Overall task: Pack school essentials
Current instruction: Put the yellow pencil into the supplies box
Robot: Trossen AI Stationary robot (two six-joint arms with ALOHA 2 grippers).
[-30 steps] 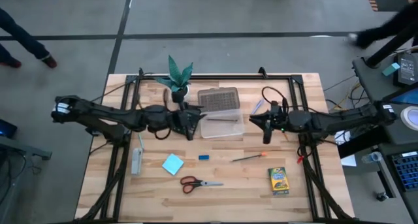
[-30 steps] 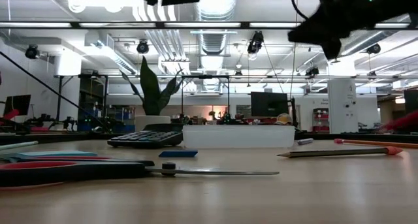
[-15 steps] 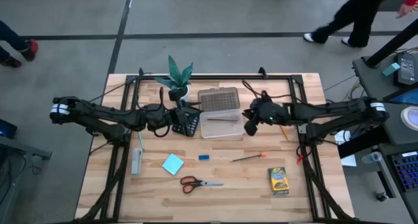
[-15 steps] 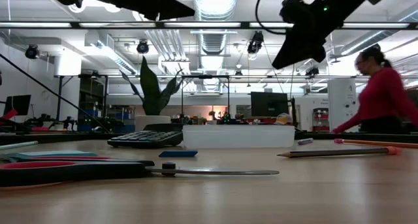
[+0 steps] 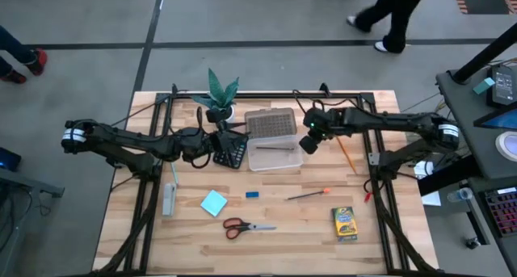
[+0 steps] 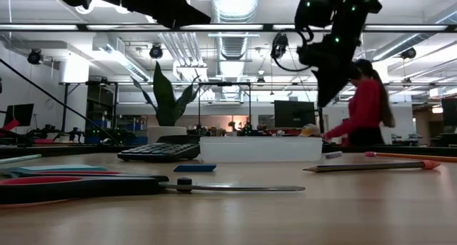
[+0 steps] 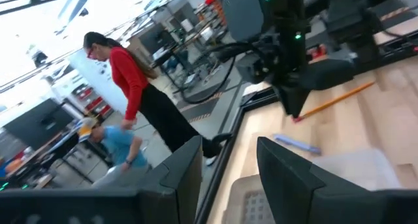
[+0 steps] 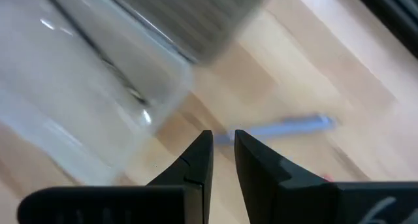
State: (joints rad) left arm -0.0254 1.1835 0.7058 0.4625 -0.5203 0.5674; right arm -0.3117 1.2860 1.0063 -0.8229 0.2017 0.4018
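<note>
Near the table's front edge, red-handled scissors (image 5: 247, 226), blades pointing right.

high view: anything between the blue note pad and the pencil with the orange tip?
Only the small blue eraser, lying between the note pad and the pencil; otherwise bare wood, clearest in the high view.
</note>
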